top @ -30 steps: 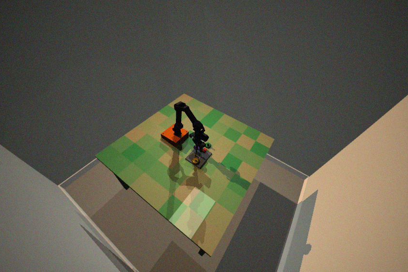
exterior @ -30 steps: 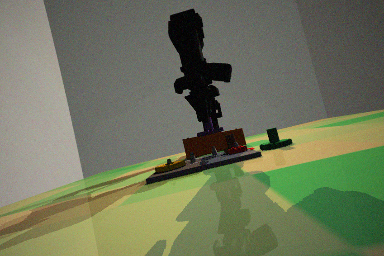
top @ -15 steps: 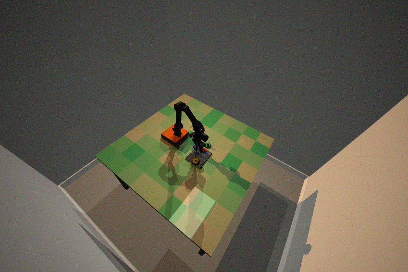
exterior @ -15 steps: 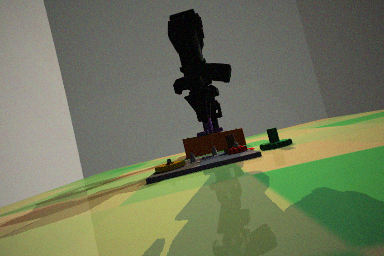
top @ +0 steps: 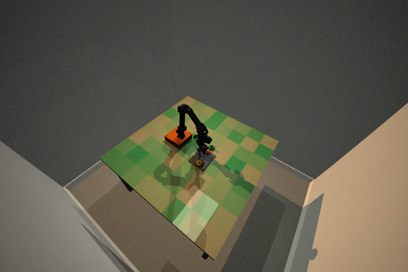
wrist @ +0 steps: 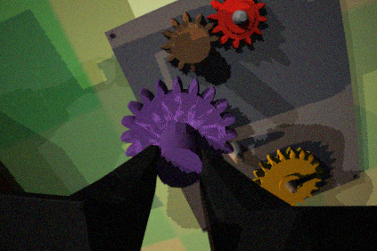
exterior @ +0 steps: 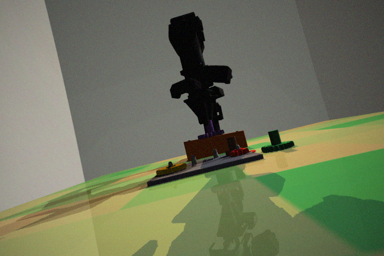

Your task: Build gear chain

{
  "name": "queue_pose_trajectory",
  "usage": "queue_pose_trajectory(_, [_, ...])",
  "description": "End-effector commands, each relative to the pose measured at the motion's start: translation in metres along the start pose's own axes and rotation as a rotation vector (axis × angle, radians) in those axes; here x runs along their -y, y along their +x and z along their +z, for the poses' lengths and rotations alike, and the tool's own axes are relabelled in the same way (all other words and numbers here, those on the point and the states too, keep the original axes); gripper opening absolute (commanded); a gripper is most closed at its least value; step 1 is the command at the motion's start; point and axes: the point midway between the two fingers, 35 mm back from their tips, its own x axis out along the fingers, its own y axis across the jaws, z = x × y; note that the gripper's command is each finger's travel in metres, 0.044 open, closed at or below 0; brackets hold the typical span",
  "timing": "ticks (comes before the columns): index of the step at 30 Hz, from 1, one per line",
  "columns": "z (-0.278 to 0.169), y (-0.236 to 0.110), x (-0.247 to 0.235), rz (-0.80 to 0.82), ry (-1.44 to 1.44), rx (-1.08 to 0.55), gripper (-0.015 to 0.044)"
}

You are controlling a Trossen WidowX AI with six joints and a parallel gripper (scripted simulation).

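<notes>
My gripper (exterior: pixel 210 123) (wrist: pixel 179 155) is shut on the stem of the purple gear (exterior: pixel 210 135) (wrist: pixel 176 104) (top: pixel 198 149), which hangs above the grey board (exterior: pixel 222 160) (wrist: pixel 308 58) near its robot-side edge. The red gear (exterior: pixel 239 151) (wrist: pixel 224 24) (top: pixel 208 152) sits on a peg, with a small brown gear (exterior: pixel 231 142) (wrist: pixel 190 44) close beside it on the board. The yellow gear (exterior: pixel 175 168) (wrist: pixel 282 171) (top: pixel 199 163) sits at the other end. Bare pegs stand between, one (exterior: pixel 215 154) nearer red, another (exterior: pixel 194 160) nearer yellow. The black stripe is hard to see.
A green gear (exterior: pixel 277 146) (top: pixel 211 147) with an upright stem stands on the checkered table beyond the red end of the board. The orange robot base (top: pixel 179 136) (exterior: pixel 198 149) stands behind the board.
</notes>
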Motion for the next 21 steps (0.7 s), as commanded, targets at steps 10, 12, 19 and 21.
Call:
queue_pose_trajectory(10, [-0.001,0.017,-0.001,0.0,-0.05,-0.003,0.0])
queue_pose_trajectory(12, [-0.001,0.02,0.0,0.0,-0.053,-0.003,0.0])
queue_pose_trajectory(19, [-0.001,0.03,0.0,0.0,0.002,-0.003,0.0])
queue_pose_trajectory(21, [-0.001,0.033,0.001,0.0,0.034,-0.003,0.0])
